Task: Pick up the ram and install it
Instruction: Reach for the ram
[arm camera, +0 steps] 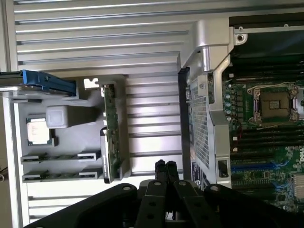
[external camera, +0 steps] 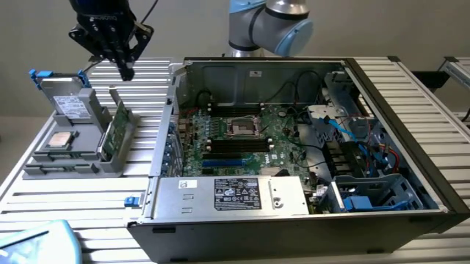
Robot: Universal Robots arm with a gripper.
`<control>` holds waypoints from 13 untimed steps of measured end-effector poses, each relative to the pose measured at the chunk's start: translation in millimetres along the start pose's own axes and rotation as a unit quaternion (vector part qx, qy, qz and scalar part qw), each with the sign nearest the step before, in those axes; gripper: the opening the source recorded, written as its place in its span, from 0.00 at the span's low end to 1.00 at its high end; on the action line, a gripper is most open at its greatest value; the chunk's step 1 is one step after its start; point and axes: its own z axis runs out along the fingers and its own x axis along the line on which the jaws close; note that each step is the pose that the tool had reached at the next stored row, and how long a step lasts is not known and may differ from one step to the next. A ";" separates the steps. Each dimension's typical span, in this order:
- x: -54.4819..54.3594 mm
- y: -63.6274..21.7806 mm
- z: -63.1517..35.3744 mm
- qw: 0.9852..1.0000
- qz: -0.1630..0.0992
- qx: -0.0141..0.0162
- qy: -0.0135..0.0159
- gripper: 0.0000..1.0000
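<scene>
While the ram (arm camera: 61, 157) sits on edge in a slot of the grey holder (arm camera: 71, 142), near the processor chip (arm camera: 38, 130), my pincer (arm camera: 166, 167) hangs above the desk (arm camera: 152, 128), fingers pressed together and holding nothing. The open computer case (external camera: 294, 165) stands just beside the holder

Plain grey wall (external camera: 411, 27) behind; ribbed aluminium table (external camera: 66, 203) under even light.

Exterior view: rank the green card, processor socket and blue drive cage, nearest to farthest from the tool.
1. Green card, in the gray holder by the tool.
2. Processor socket, mid motherboard.
3. Blue drive cage, case corner, exterior view's right.
</scene>
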 end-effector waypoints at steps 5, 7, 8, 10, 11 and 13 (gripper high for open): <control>22.8 -1.8 0.6 1.000 0.000 -0.002 0.000 0.11; 31.9 -2.5 0.9 1.000 0.000 -0.002 0.001 0.11; 36.5 -2.8 1.0 1.000 0.000 -0.003 0.001 0.11; 45.5 -3.5 1.2 1.000 0.000 -0.003 0.001 0.11; 50.0 -3.9 1.3 1.000 0.000 -0.003 0.001 0.11; 59.1 -4.6 1.7 1.000 0.000 -0.003 0.002 0.11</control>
